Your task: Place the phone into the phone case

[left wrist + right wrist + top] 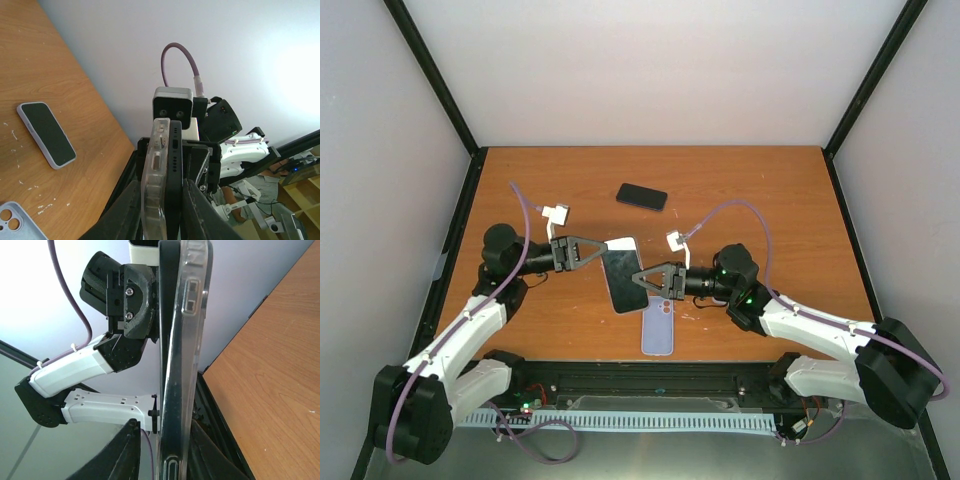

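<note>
Above the counter [770,200], the left hand [601,252] is clamping the black phone [623,285] and clear phone case [152,185] together while the right hand [638,279] is straddling their other end with fingers slightly parted, so the phone, possibly not fully seated, is risking slipping free and dropping.

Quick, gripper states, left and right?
Left gripper: closed on the phone and clear case.
Right gripper: fingers slightly open around them, gap on one side.
</note>
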`<act>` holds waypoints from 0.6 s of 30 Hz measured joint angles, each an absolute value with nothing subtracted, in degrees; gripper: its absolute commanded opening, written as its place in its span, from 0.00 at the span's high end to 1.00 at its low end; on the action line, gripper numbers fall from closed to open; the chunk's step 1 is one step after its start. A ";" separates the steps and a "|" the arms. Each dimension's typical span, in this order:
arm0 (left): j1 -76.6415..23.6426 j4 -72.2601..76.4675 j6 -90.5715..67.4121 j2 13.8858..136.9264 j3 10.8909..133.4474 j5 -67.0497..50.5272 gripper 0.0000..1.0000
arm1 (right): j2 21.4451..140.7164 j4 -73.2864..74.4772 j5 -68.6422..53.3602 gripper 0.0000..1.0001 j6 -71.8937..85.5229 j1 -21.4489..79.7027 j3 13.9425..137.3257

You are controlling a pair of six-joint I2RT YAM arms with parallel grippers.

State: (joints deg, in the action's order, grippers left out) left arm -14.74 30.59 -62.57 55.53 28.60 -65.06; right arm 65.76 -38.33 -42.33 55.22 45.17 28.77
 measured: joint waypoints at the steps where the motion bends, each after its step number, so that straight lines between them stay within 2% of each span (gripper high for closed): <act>1: -14.72 30.09 -62.24 55.53 28.67 -65.10 1.00 | 65.76 -38.22 -42.22 0.77 55.33 45.15 28.80; 4: -14.72 28.86 -61.32 55.53 29.12 -65.39 0.97 | 66.00 -36.71 -42.00 0.88 55.40 45.19 29.61; 9: -14.39 27.31 -61.04 55.44 30.72 -65.54 0.66 | 67.16 -36.82 -42.22 0.95 55.77 45.34 31.40; 11: -14.41 27.24 -61.41 55.16 30.81 -65.47 0.58 | 67.59 -38.11 -42.15 0.95 56.55 45.41 31.42; 14: -14.57 27.38 -63.22 54.00 30.76 -65.60 0.55 | 68.14 -40.23 -41.87 0.96 58.35 45.41 31.42; 18: -14.57 28.99 -65.84 52.03 30.72 -65.25 0.58 | 68.16 -43.05 -42.06 0.95 59.70 45.41 31.31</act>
